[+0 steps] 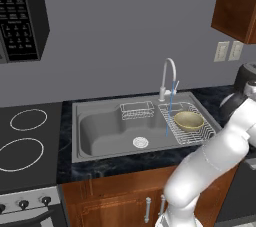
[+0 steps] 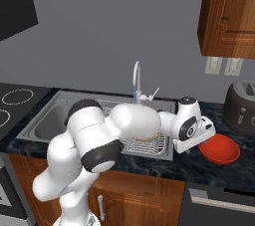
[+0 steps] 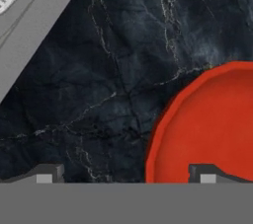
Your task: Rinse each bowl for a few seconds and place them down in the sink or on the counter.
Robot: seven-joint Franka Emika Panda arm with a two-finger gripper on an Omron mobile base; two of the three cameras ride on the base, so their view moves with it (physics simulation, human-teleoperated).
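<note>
Now the gripper (image 3: 126,176), spread wide and empty, straddles the red bowl's (image 3: 207,124) near rim on the counter (image 3: 99,85).

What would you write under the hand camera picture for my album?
Open fingers straddle the red bowl's rim on the dark marbled counter.

Glossy white arm (image 2: 124,123) — dark joints

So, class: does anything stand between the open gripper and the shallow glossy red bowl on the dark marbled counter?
Nothing visible does. The gripper hangs open right over the red bowl's rim, one fingertip above the bowl, the other above bare counter.
</note>
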